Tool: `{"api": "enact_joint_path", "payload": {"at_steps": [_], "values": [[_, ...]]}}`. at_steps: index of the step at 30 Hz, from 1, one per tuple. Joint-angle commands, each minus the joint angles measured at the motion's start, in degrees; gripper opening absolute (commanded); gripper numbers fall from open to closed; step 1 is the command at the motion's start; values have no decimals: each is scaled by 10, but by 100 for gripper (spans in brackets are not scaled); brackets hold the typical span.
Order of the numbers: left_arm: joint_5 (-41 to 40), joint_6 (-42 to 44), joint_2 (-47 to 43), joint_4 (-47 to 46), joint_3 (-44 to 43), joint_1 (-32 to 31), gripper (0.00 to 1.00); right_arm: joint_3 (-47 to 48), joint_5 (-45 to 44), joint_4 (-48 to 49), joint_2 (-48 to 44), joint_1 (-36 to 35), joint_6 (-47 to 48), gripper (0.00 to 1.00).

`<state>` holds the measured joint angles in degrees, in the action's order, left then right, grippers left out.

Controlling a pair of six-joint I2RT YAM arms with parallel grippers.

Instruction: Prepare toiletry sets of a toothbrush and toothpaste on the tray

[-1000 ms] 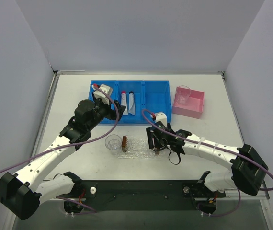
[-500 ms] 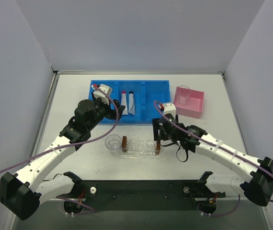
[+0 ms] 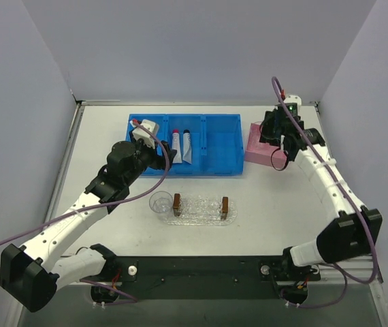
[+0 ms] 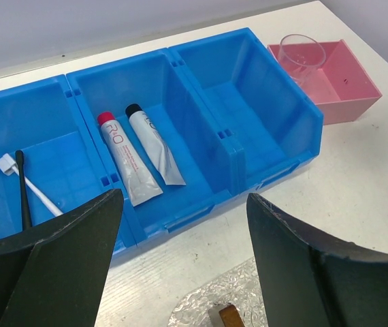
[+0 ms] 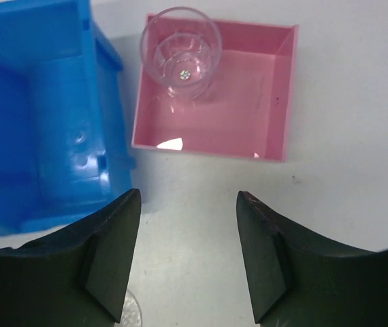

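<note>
Top external: white table [image 3: 282, 191], grey walls [image 3: 194, 48].

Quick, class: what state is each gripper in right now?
Left gripper: open, empty, near the blue three-compartment plastic bin.
Right gripper: open, empty, near the small pink plastic box.

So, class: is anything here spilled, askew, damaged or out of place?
Nothing stands out. Both toothpaste tubes lie side by side in the blue bin, toothbrushes in the next compartment, a clear cup upright in the pink box.
</note>
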<state>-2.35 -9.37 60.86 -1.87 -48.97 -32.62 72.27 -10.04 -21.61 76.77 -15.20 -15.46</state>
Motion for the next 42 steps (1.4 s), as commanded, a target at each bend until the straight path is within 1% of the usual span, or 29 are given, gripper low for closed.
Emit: {"api": "enact_joint_path", "payload": {"at_steps": [1,6,11,13,19,24,30,31,33,34,36,37,39,40,41,42], "values": [[2,3,7,-9,-27,1,84,80,34,-8,105,57,25,53],[6,2,9,-7,-29,-1,84,117,82,14,173,102,4,53],[10,-4,15,-9,-28,-10,84,156,95,19,244,121,7,49],[9,-2,17,-6,-30,-16,84,171,114,25,270,126,3,48],[4,1,21,-3,-31,-32,83,212,102,38,341,130,-12,45],[-1,5,21,-2,-31,-36,83,223,85,56,373,130,-29,44],[-8,8,18,-1,-31,-38,83,222,72,60,392,130,-36,35],[-8,8,18,-1,-31,-38,83,222,71,60,393,131,-35,32],[-8,8,18,-1,-31,-39,83,219,66,60,394,130,-36,28],[-8,8,18,-1,-31,-39,83,219,65,60,394,130,-35,24],[-8,8,19,-1,-31,-39,83,218,64,60,393,130,-37,19],[-8,8,17,-1,-31,-39,83,219,63,60,392,131,-38,14],[-8,8,18,-1,-31,-39,83,216,58,58,386,130,-41,10],[-9,8,18,-1,-31,-39,83,214,57,57,385,130,-43,4],[-9,9,17,-1,-31,-39,83,213,56,58,382,130,-44,1],[-10,9,17,-2,-31,-39,83,212,56,58,378,131,-45,0]]}}
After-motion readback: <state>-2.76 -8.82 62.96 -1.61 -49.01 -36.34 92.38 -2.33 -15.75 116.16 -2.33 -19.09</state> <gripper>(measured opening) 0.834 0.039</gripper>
